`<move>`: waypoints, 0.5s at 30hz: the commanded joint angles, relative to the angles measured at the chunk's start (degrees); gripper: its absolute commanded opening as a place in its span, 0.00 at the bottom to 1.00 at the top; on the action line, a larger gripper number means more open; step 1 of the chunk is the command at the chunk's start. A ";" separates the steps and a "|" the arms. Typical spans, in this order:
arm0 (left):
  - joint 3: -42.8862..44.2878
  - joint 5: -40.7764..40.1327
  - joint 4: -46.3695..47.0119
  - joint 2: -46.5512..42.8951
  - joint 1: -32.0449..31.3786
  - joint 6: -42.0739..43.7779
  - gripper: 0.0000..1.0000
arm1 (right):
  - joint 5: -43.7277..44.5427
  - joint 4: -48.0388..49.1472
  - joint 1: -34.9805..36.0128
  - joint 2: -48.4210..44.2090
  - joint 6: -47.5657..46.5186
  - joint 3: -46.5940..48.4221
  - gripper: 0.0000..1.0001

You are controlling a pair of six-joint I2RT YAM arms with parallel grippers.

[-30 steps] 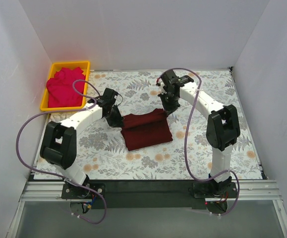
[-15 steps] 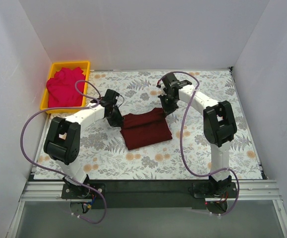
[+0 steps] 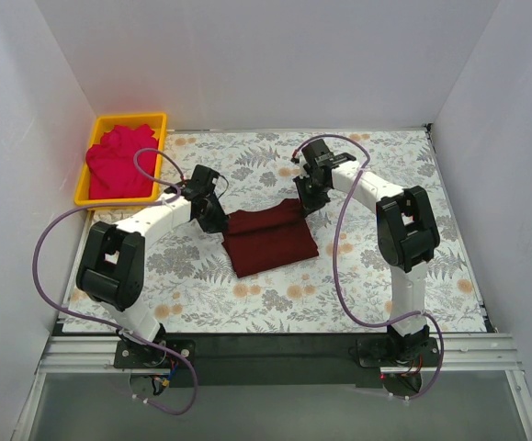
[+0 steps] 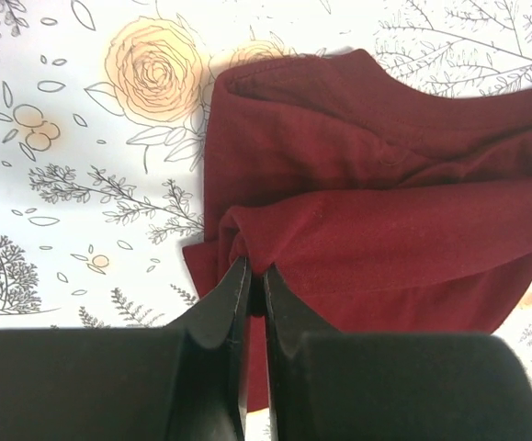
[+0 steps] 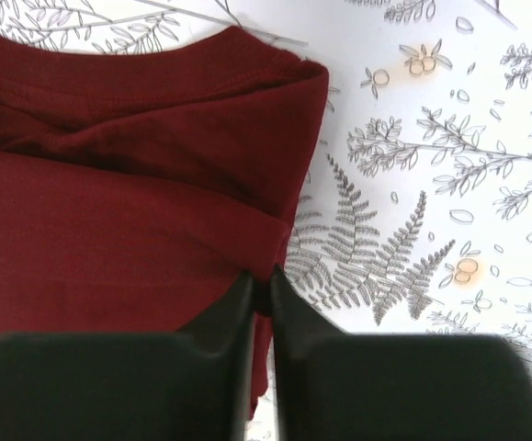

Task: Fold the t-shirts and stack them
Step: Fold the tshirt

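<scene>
Lying folded at the centre of the surface (image 3: 385,294), the maroon t-shirt (image 3: 270,241) is pinched at its far side. Its 10 o'clock corner is held by the left end effector (image 3: 218,220), narrowed onto a raised fold. Its 2 o'clock edge is gripped by the right end effector (image 3: 308,204), fingers almost together. Compared with a second ago, the cloth is hardly shifted, while the right elbow is drawn inward. This fold is judged nearly set. The pinkish-red t-shirt (image 3: 118,163) is seen bunched in the yellow bin (image 3: 128,118) at 10 o'clock, not yet folded.
</scene>
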 commanded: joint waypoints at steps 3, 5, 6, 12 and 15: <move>-0.97 -4.27 0.52 -2.94 0.82 -0.03 0.12 | 1.23 4.79 -1.10 -2.84 -0.68 -0.76 0.27; -1.40 -4.18 0.69 -4.52 0.91 -0.12 0.23 | 0.36 5.84 -1.10 -5.20 -0.94 -1.10 0.31; -1.67 -4.10 0.87 -6.71 0.82 -0.12 0.27 | 0.00 6.55 -1.01 -6.43 -0.94 -2.33 0.32; -5.61 -2.34 2.18 -15.77 -0.84 -0.38 0.61 | -3.07 17.86 -0.75 -20.14 -2.78 -13.48 0.45; -8.60 0.99 4.98 -19.29 -3.74 -0.56 0.61 | -7.63 21.74 -0.75 -24.28 -5.15 -19.29 0.47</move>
